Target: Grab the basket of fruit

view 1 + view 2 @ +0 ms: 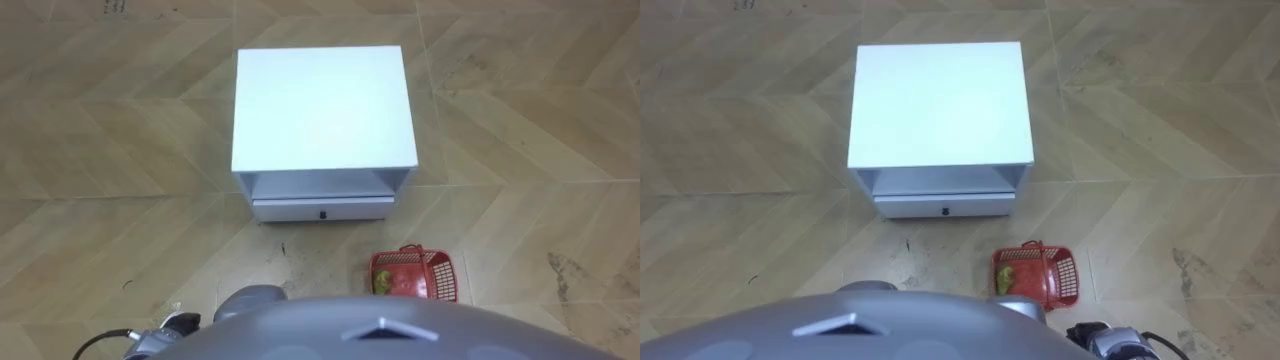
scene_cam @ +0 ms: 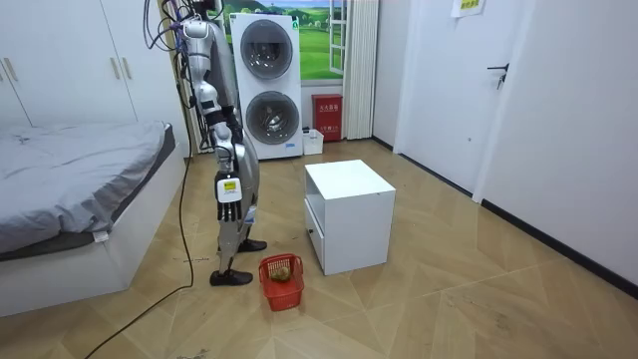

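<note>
The fruit basket [image 1: 415,272] sits on the floor [image 1: 100,150], close in front of the robot and a bit to its right. It is red, and there is a green fruit [image 1: 383,283] inside it. It is near the front corner of the white cabinet [image 1: 322,100] but does not touch it.

The robot stands up straight with the bed [image 2: 70,170] close behind it, and it faces the cabinet. The right robot hand [image 2: 228,194] hangs down by its side. Its fingers are loose and straight, and it holds nothing.

The pick-up has not begun, because the basket is low and the hand is high. To do it well, the robot would likely need to bend or kneel and turn a little to its right. Then it could bring the right robot hand down over the basket. The fingers should curl round the handle [image 1: 409,249], which looks small from here. A slow, straight lift would keep the basket level, so the fruit does not roll out.

On the sides away from the cabinet, the floor round the basket is bare, so an arm has room to come down. The cabinet's front edge and its drawer [image 1: 322,209] are near on one side, so the hand should keep off them. The bed leaves little room for a step back.
</note>
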Tool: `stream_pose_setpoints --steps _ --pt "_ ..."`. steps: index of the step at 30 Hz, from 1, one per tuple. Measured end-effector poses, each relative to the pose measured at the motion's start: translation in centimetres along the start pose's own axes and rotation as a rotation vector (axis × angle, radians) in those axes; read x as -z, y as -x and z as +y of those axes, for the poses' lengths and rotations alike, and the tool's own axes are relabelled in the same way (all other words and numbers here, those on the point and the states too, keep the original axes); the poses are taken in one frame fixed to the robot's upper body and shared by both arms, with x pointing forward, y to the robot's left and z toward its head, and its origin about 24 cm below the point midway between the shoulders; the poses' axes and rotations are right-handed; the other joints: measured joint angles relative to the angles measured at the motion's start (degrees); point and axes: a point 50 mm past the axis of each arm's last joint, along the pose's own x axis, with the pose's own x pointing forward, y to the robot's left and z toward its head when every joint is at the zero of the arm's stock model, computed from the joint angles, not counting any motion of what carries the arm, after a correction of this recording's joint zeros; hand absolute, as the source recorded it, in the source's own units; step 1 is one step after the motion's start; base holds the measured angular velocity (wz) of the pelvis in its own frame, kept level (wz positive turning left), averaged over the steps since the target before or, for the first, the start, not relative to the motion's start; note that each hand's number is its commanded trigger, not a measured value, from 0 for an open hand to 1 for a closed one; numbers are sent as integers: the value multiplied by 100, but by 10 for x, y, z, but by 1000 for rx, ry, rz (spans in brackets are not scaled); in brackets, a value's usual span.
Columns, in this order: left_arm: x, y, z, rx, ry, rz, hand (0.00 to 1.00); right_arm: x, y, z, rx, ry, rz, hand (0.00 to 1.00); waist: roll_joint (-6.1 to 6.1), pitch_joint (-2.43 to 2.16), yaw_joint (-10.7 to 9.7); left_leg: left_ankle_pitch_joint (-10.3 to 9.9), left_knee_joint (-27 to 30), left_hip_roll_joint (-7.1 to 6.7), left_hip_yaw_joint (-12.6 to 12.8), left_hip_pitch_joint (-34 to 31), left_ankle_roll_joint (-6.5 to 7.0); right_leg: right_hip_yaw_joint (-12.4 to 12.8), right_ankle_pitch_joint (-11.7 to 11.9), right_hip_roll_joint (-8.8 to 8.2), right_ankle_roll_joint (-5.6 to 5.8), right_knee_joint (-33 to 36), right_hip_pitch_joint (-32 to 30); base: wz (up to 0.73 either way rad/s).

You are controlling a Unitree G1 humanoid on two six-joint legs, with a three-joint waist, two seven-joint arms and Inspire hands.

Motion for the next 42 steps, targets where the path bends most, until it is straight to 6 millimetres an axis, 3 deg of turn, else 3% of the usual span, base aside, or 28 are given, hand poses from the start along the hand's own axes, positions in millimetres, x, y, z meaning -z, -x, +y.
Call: stream_pose_setpoints --steps 32,39,42 --pt "-4 0 5 -65 1 -22 0 0 0 3 -13 31 1 0 -19 -6 -13 -45 65 -6 60 -54 -5 -37 -14 -27 21 3 -27 0" --pt "-2 0 2 -43 1 -29 0 1 0 2 -9 7 1 0 -33 -12 -29 -304 516 -38 138 -253 153 -112 -285 -155 125 337 -136 0" --pt "-1 0 2 -39 -3 -27 0 4 0 0 -3 -13 9 0 20 -24 -38 -381 663 -22 164 -311 229 -132 -307 -211 162 995 -415 0"
